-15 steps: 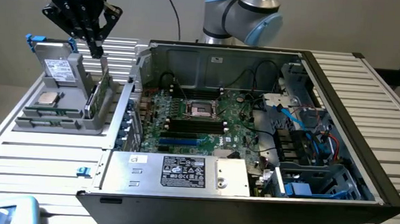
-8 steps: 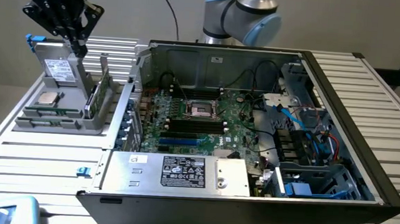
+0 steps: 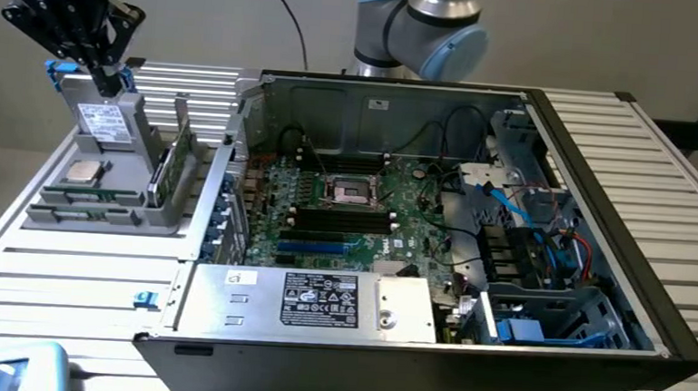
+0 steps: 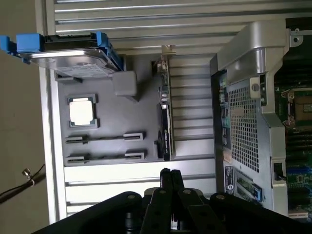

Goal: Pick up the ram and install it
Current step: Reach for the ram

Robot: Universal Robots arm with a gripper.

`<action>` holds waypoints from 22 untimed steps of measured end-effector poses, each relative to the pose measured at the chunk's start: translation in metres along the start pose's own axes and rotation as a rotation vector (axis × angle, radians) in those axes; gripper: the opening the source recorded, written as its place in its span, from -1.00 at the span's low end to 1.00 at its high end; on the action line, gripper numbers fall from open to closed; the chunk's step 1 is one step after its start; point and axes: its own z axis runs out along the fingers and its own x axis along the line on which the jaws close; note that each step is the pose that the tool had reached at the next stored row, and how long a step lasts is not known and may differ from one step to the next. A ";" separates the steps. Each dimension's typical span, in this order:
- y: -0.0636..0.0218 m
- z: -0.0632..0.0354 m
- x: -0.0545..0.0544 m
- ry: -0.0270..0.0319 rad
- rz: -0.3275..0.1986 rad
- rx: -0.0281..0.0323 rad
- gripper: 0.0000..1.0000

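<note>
Wrist view: the tool (image 4: 170, 174), closed tight and empty, hangs near two ram sticks (image 4: 105, 138) (image 4: 105, 156) and one processor (image 4: 82, 111).

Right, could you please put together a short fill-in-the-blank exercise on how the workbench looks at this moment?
1. The jaws of the gripper are ____ and hold nothing.
2. The gripper hangs over the grey tray, which stands on the exterior view's ____ of the open case.
3. The drive on the tray has ____ brackets.

Missing words: shut; left; blue.
</note>
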 end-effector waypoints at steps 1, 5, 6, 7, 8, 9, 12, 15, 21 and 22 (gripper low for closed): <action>0.0006 0.0000 0.005 0.0003 0.000 0.0000 -0.79; 0.0041 0.0004 0.023 0.0006 0.000 0.0001 -0.79; 0.0051 0.0007 0.028 0.0005 0.000 0.0001 -0.79; 0.0063 0.0009 0.032 0.0005 0.000 0.0002 -0.79; 0.0073 0.0011 0.037 0.0005 0.000 0.0002 -0.79; 0.0081 0.0014 0.042 0.0005 0.000 0.0001 -0.79; 0.0104 0.0019 0.055 0.0006 0.000 0.0002 -0.79; 0.0116 0.0023 0.065 0.0008 0.000 0.0002 -0.79; 0.0134 0.0029 0.080 0.0021 0.000 0.0003 -0.79; 0.0134 0.0029 0.080 0.0021 0.000 0.0003 -0.79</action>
